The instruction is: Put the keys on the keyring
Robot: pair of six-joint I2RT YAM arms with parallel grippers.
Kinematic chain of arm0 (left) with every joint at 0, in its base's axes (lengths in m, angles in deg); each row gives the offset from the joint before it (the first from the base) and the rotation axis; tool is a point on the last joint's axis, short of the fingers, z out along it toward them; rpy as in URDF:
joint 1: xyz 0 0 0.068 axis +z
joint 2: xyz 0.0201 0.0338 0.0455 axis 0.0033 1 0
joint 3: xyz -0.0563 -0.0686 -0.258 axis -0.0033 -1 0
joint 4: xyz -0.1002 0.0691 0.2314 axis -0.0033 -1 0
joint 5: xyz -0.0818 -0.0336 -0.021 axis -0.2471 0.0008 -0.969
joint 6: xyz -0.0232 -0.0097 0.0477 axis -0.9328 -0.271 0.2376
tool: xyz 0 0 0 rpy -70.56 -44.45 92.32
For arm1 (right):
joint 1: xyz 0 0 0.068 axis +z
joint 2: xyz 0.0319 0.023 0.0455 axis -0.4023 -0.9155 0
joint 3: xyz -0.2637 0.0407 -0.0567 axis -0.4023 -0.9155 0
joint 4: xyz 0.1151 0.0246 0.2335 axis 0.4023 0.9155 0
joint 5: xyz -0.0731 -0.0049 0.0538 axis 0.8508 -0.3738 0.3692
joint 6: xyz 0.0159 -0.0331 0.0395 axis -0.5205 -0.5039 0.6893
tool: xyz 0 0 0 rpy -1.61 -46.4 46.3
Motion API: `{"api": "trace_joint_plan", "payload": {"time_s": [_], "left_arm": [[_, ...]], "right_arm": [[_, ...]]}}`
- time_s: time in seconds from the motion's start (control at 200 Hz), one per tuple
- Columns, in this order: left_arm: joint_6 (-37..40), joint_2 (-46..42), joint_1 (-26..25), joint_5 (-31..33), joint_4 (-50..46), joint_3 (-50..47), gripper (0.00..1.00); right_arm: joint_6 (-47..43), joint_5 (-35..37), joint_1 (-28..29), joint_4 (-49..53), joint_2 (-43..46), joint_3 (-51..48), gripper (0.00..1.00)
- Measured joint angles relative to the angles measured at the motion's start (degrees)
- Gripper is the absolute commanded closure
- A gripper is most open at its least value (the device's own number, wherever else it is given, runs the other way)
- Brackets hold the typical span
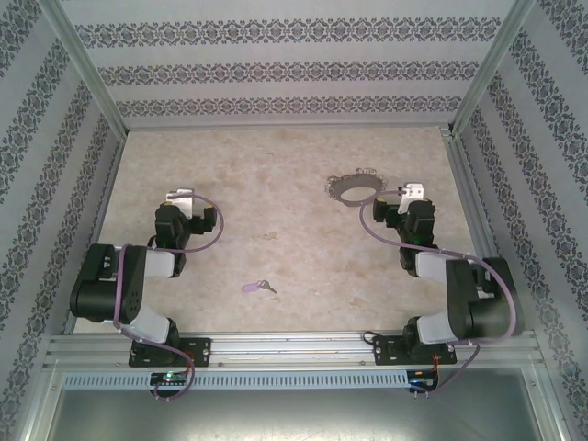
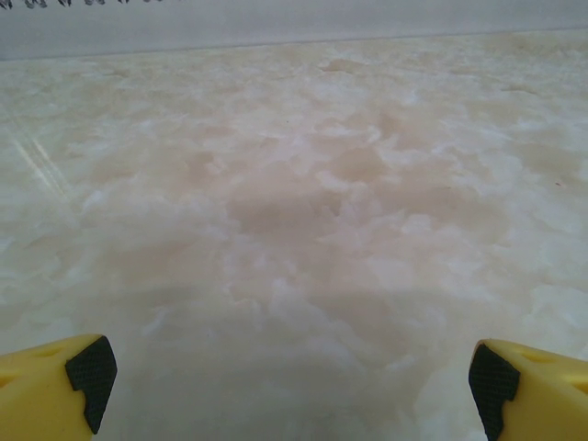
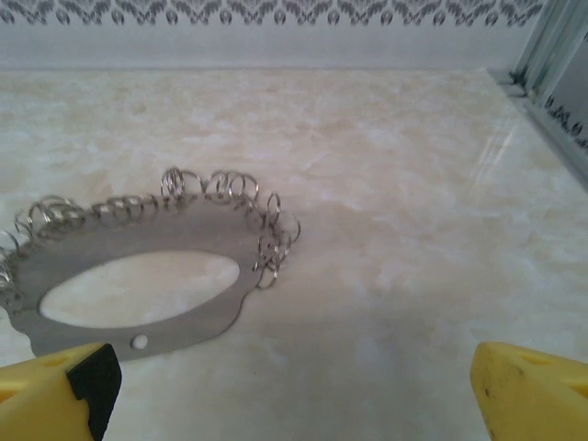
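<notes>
The key [image 1: 258, 288], grey metal with a lilac tag, lies flat on the table near the front, between the two arms. The keyring [image 1: 356, 186] is a flat silvery metal hoop fringed with several small wire rings, lying at the back right; in the right wrist view the keyring [image 3: 138, 276] sits ahead and to the left of my fingers. My right gripper [image 1: 412, 192] stands open just right of it, yellow fingertips [image 3: 528, 390] wide apart, nothing between them. My left gripper [image 1: 179, 197] is open over bare table at the left, its fingertips [image 2: 55, 386] far apart.
Patterned walls enclose the table on three sides, with metal frame rails [image 1: 473, 197] along the right and left edges. Both arm bases are bolted to the aluminium rail [image 1: 294, 347] at the front. Marbled tabletop [image 1: 276, 184] spreads between the grippers.
</notes>
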Motion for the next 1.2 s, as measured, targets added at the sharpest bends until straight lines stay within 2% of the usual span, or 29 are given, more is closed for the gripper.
{"api": "trace_joint_plan", "payload": {"time_s": [0.155,0.29,0.39,0.455,0.54,0.659,0.784,1.034,1.199], "left_arm": [[0.0,-5.0,-0.2,0.3,-6.9,3.0,0.0],[-0.5,-8.5,-1.1,1.4,-10.7,5.9,0.0],[-5.0,-10.9,-1.2,1.5,-12.7,7.9,0.0],[-9.5,-11.1,-1.5,1.4,-17.2,12.3,0.0],[-16.2,-10.3,-3.2,1.3,-23.2,20.0,0.0],[-23.4,-7.8,-7.9,1.3,-28.3,27.8,0.0],[-28.0,-3.4,-14.9,1.7,-32.4,31.1,0.0],[-30.3,7.4,-26.1,0.4,-41.7,38.0,0.0],[-30.0,11.3,-29.3,-1.0,-46.0,45.0,0.0]], "right_arm": [[1.4,1.2,0.0,6.6,5.9,3.6,0.02],[8.3,2.7,-0.2,16.8,7.1,10.1,0.02],[13.3,0.9,-0.9,23.8,5.0,17.0,0.02],[16.0,-0.9,-0.9,26.8,2.7,20.9,0.03],[18.6,-3.7,-0.9,30.7,-0.7,24.8,0.12],[21.9,-6.5,-1.1,37.8,-6.0,30.3,0.18],[24.9,-9.0,-2.6,43.7,-10.8,35.1,0.22],[27.5,-17.0,-7.5,49.0,-18.9,37.7,0.51],[27.8,-21.2,-8.2,50.5,-23.5,38.6,0.58]]}}
